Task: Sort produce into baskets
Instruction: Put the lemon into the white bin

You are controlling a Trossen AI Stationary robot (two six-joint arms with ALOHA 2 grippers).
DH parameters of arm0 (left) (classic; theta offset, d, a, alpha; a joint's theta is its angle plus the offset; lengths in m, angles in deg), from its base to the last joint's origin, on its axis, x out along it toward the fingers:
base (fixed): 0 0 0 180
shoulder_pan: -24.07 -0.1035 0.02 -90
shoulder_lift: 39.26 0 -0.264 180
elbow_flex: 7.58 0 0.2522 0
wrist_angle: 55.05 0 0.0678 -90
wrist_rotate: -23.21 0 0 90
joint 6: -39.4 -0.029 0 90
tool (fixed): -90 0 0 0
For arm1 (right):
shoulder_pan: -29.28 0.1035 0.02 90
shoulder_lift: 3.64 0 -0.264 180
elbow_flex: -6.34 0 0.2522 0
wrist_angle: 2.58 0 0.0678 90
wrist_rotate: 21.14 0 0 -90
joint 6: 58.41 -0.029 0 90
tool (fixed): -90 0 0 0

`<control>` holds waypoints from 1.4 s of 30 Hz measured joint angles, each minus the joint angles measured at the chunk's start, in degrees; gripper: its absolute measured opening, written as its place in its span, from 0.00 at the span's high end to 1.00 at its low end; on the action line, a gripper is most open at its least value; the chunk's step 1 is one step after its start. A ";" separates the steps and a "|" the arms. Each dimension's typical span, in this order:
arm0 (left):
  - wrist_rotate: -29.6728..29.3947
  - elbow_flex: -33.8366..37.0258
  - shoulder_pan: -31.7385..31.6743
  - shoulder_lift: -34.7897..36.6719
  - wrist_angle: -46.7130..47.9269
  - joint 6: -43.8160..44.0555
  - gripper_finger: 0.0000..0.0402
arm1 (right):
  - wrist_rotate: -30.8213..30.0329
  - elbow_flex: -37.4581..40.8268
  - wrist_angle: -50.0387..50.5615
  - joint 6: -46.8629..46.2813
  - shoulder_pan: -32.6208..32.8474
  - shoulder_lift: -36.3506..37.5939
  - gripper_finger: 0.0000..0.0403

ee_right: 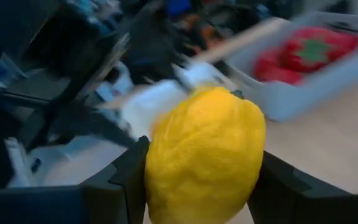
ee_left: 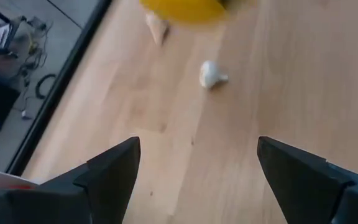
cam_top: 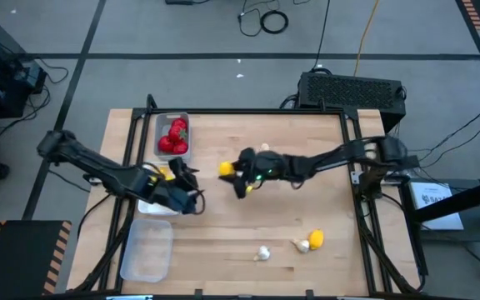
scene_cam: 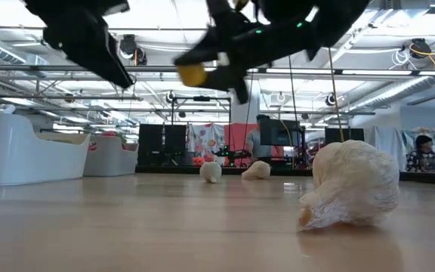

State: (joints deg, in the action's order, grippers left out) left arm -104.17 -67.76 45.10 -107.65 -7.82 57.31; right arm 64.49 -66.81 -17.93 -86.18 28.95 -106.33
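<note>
Reds are binned; right claw grips a lemon, left claw gapes empty; garlic waits on the counter.

The left arm is covering most of the middle tray, so its contents are hiding apart from a sliver of yellow. In the left wrist view a yellow piece is getting cut off at the frame's edge. Behind the lemon in the right wrist view, the left arm is blurring into dark streaks. People beyond the table are showing too small to make out.
</note>
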 joint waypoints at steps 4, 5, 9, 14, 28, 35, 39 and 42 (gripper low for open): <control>-2.26 1.08 0.00 8.90 0.17 0.85 0.17 | 0.24 -5.92 -7.97 0.89 1.46 -9.20 0.51; -3.96 1.08 0.00 10.95 0.29 1.43 0.17 | 0.21 -8.42 -8.37 1.50 1.71 -11.71 0.51; -13.04 1.08 -0.14 17.66 2.17 6.65 0.17 | 0.05 -19.65 -8.30 5.59 2.68 -22.06 0.51; -18.66 1.08 -1.89 21.81 8.41 13.12 0.17 | 0.25 -34.84 -8.20 6.23 3.21 -33.50 0.51; -13.43 1.08 -6.89 21.65 12.42 15.91 0.17 | 0.19 -68.69 3.60 7.54 3.18 -55.57 0.41; -13.38 1.08 -6.75 21.52 12.71 16.07 0.17 | 3.58 -68.69 11.00 7.57 3.06 -54.41 0.24; -12.30 1.08 -6.75 21.48 13.69 16.32 0.17 | 11.87 -68.71 21.41 9.19 2.42 -51.12 0.19; -12.28 1.08 -6.75 21.26 14.19 16.31 0.17 | 12.48 -68.71 31.29 11.05 1.67 -48.49 0.18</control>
State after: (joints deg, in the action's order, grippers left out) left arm -116.44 -66.68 38.35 -86.40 6.37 73.62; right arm 76.97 -135.52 13.35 -75.13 30.62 -154.82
